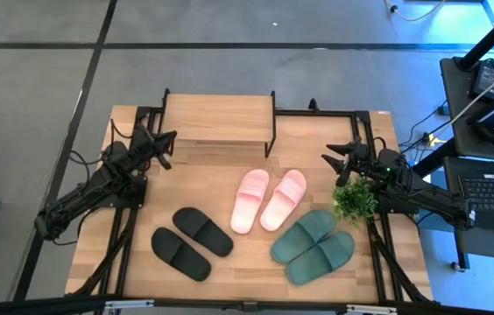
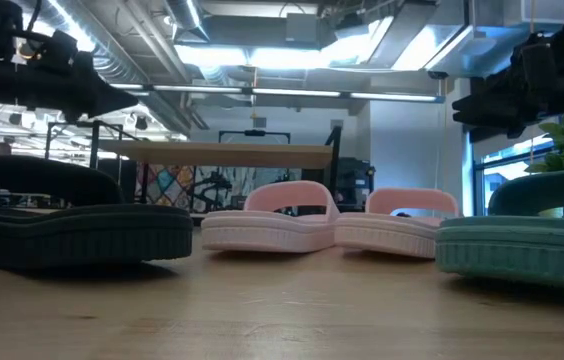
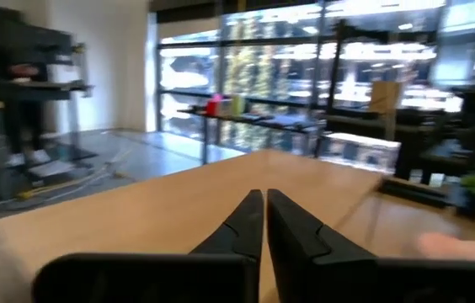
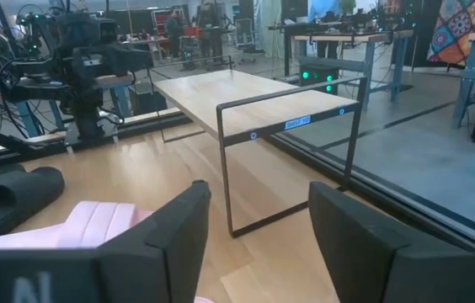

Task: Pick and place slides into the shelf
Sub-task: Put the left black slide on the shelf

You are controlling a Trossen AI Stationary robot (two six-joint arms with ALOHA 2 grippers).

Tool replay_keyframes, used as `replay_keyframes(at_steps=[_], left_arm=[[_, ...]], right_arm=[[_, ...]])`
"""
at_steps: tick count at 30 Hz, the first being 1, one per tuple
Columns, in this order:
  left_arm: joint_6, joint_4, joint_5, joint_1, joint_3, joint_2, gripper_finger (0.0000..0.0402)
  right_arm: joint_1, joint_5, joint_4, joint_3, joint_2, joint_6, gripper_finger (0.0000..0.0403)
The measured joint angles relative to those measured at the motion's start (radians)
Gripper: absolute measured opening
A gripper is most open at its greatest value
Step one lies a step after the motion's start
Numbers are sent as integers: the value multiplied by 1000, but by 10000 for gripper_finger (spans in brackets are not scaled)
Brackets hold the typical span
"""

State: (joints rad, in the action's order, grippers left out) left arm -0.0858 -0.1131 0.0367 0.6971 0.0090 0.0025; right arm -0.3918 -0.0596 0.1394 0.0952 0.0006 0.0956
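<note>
Three pairs of slides lie sole-down on the wooden table: black at near left, pale pink in the middle, dark green at near right. The shelf, a light wood top on thin black legs, stands at the table's far edge; the right wrist view shows it with nothing on it. My left gripper hovers shut by the shelf's left end, holding nothing. My right gripper is open above the table right of the pink slides, pointing toward the shelf.
A small green plant stands just in front of my right arm, beside the green slides. Black frame rails run along the table's left and right sides. Bare wood lies between the shelf and the slides.
</note>
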Motion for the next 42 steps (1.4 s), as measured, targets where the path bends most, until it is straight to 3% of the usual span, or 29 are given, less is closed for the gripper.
replay_keyframes(at_steps=[3, 8, 14, 18, 22, 27, 30, 34, 37, 42], left_arm=[[-24, -15, 61, 0, 0, 0, 51], [-17, -13, 52, 1, 0, 0, 102], [-17, -9, -135, 1, 0, 0, 128], [-31, -12, -157, 0, 0, 0, 130], [-169, -73, -72, 0, 0, 0, 130], [-222, -297, 123, -1, 10, 0, 130], [-218, -381, 139, -11, 71, 0, 130], [-164, -383, 160, -34, 179, 0, 130], [-128, -381, 238, -53, 254, 6, 130], [-117, -369, 351, -83, 368, 69, 130]], right_arm=[[0, 0, 0, 0, 0, 0, 206], [0, 0, 0, 0, 0, -1, 206], [0, 0, 0, 0, 0, 0, 206], [0, 0, 1, 0, 0, 0, 206], [0, -1, 0, 0, 0, 0, 206], [0, -1, 1, 0, 0, 1, 206], [0, -1, 1, 0, 0, 1, 206], [0, -1, 1, 0, 0, 1, 206], [0, -13, 3, 0, 1, 1, 206], [0, -119, 4, 0, 2, 1, 206]])
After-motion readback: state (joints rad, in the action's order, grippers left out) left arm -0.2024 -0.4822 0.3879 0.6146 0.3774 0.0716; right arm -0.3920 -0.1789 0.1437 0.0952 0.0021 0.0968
